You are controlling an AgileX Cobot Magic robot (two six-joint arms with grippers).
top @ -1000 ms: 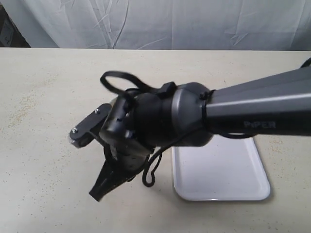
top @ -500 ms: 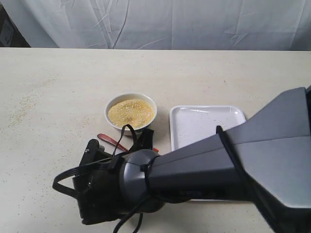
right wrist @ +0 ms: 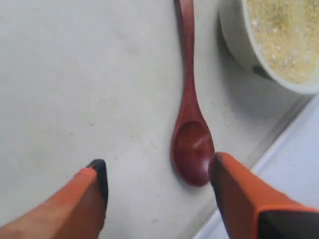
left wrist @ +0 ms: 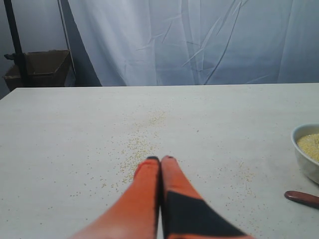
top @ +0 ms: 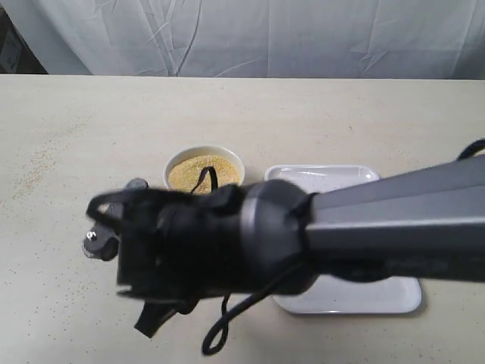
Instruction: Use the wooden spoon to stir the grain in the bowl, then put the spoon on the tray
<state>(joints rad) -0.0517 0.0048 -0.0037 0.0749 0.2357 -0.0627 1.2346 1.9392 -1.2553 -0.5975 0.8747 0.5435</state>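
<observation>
The wooden spoon lies flat on the table, scoop up, handle running past the white bowl of yellow grain. My right gripper hovers open over it, with the scoop end just inside one finger and the tray edge beside that finger. In the exterior view the right arm hides the spoon; the bowl, grain and tray show behind it. My left gripper is shut and empty above the table, far from the bowl and the spoon's handle end.
Loose grains are scattered over the beige table ahead of the left gripper. A white curtain hangs behind the table's far edge. A brown box stands beyond the table corner.
The right arm has turned a little in the exterior view, covering the spoon and the bowl's front. The bowl and tray have not moved.
</observation>
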